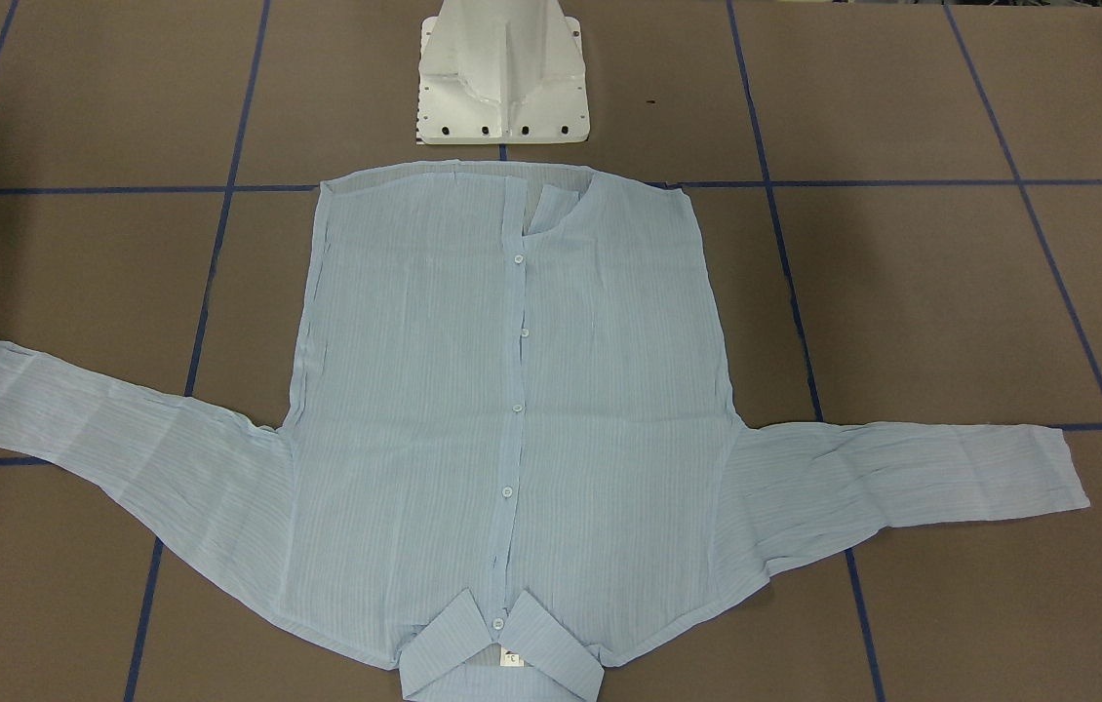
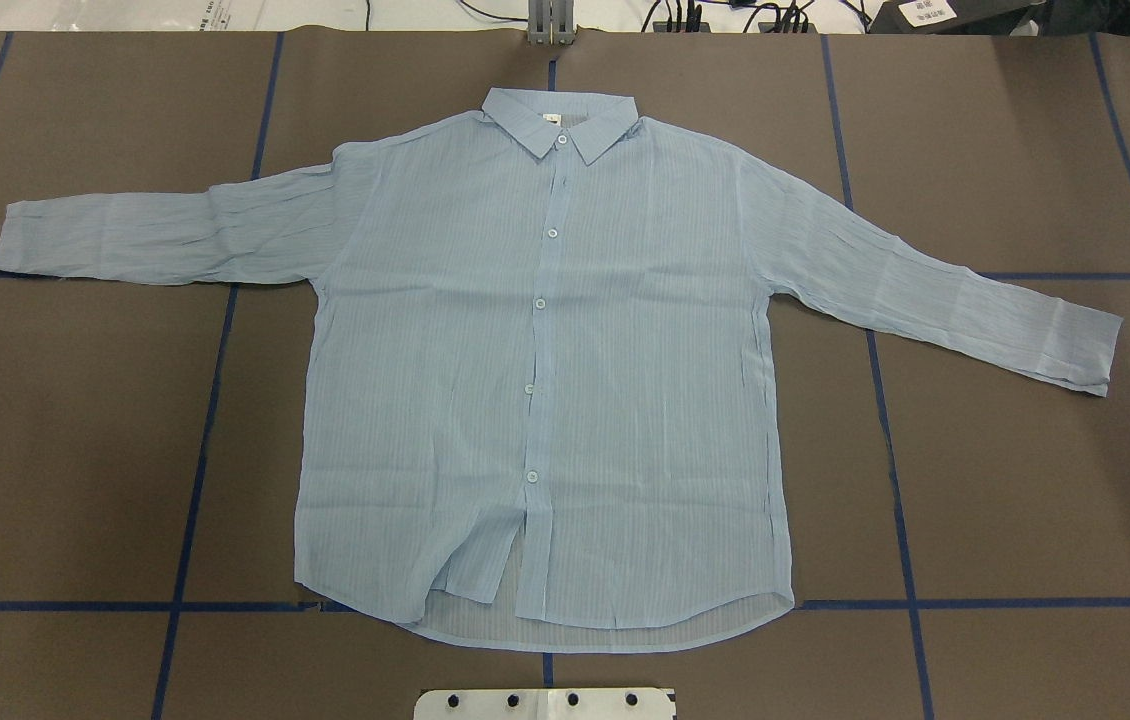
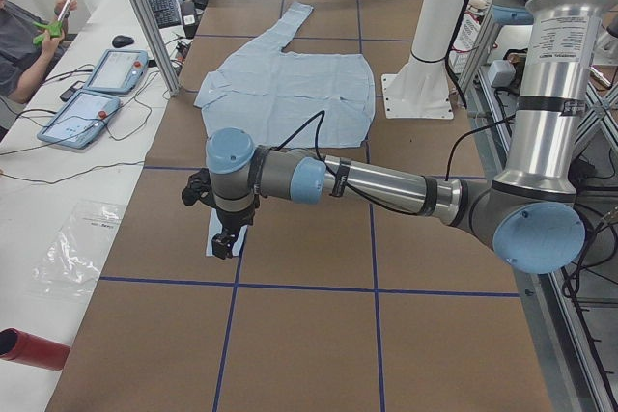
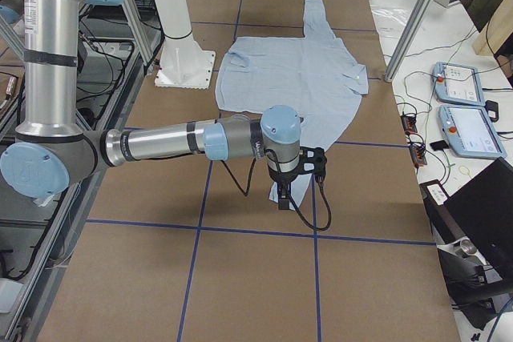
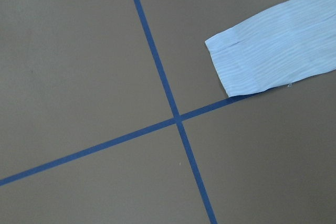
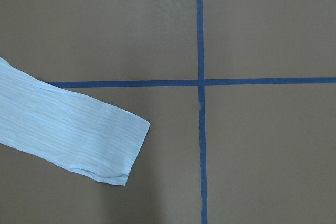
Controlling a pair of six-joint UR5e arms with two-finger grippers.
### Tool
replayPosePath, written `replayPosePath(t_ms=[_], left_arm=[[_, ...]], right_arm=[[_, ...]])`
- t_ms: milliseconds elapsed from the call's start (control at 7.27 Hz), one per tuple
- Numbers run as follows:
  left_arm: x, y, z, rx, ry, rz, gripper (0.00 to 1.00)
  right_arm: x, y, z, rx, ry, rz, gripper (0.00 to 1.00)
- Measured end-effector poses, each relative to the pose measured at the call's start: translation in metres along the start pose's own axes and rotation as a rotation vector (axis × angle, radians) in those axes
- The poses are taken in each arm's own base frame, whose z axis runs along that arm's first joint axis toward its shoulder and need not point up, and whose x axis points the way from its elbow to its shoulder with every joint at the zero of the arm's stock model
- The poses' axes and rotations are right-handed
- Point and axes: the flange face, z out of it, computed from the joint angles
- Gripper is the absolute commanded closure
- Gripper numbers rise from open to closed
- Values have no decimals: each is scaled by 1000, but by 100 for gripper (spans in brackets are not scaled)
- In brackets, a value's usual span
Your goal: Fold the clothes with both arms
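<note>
The pale blue striped shirt (image 2: pixel 545 380) lies flat and buttoned on the brown table, front up, both sleeves spread out; its collar is at the far side from the robot (image 1: pixel 502 653). The left arm's gripper (image 3: pixel 224 243) hangs over the end of the left sleeve, whose cuff (image 5: pixel 262 56) shows in the left wrist view. The right arm's gripper (image 4: pixel 282 198) hangs over the end of the right sleeve, whose cuff (image 6: pixel 105 145) shows in the right wrist view. Neither gripper shows in the overhead or front views. I cannot tell whether either is open or shut.
The white pedestal base (image 1: pixel 502 88) stands just behind the shirt's hem. Blue tape lines (image 2: pixel 215 400) grid the table. Teach pendants (image 3: pixel 97 94) and an operator (image 3: pixel 19 45) are at the side bench beyond the collar side. A red cylinder (image 3: pixel 29 349) lies near that bench.
</note>
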Motion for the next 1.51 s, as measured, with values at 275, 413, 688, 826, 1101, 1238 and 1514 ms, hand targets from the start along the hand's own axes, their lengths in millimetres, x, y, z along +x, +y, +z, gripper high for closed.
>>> replayPosePath(t_ms=[275, 413, 688, 826, 1101, 1238, 1514], left_arm=[[7, -4, -4, 13, 17, 13, 1], [10, -6, -6, 26, 19, 29, 1], [10, 4, -1, 70, 47, 65, 1], [9, 10, 4, 80, 62, 71, 1], [7, 16, 9, 84, 76, 73, 1], [6, 17, 10, 85, 77, 73, 1], [7, 17, 9, 86, 78, 73, 1]], right_arm=[[8, -7, 36, 29, -58, -83, 0], [11, -8, 59, 39, -79, -124, 0], [-8, -8, 91, 72, -114, -167, 0], [-27, -8, 108, 76, -113, -165, 0], [-64, -1, 142, 65, -97, -125, 0], [-75, 5, 155, 56, -95, -108, 0], [-83, 16, 181, 17, -90, -111, 1]])
